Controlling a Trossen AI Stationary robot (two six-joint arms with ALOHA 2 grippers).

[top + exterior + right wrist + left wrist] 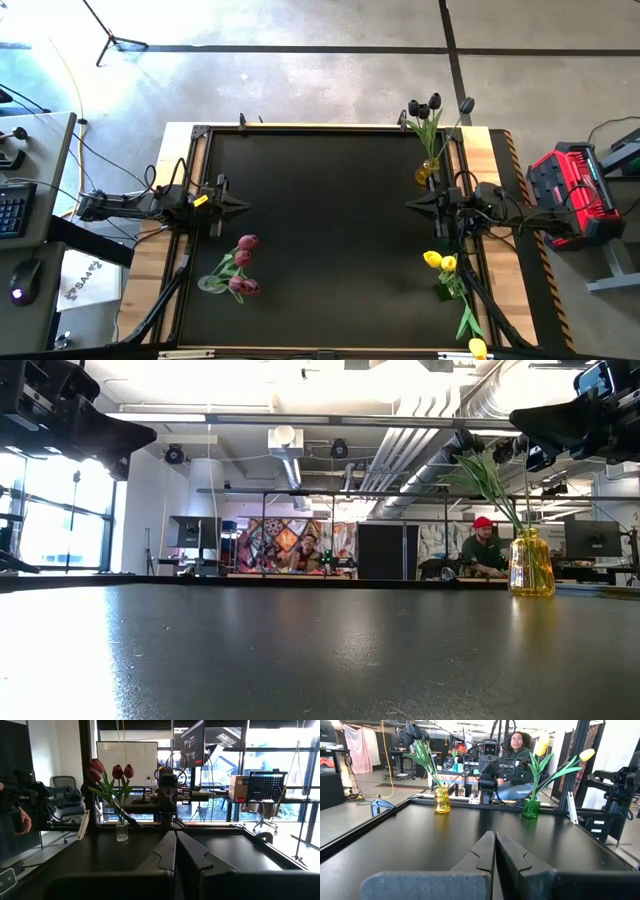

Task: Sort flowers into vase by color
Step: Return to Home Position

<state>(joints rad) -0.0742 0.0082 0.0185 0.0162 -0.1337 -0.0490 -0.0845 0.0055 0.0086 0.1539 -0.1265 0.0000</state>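
Dark tulips (424,106) are standing in the yellow vase (427,172) just beside the right gripper (409,204), risking toppling should that arm swing sideways; it and the left gripper (245,204) are holding fingers pressed together.

Left pincer (238,204) closed, right pincer (410,203) closed, tips facing each other, arms folded at opposite sides

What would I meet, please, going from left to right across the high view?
Keyboard, red flowers in their clear vase, yellow flowers, red case. Left out as overlapping: the left gripper with the red flowers; the right gripper and the yellow vase with its dark flowers with the yellow ones.
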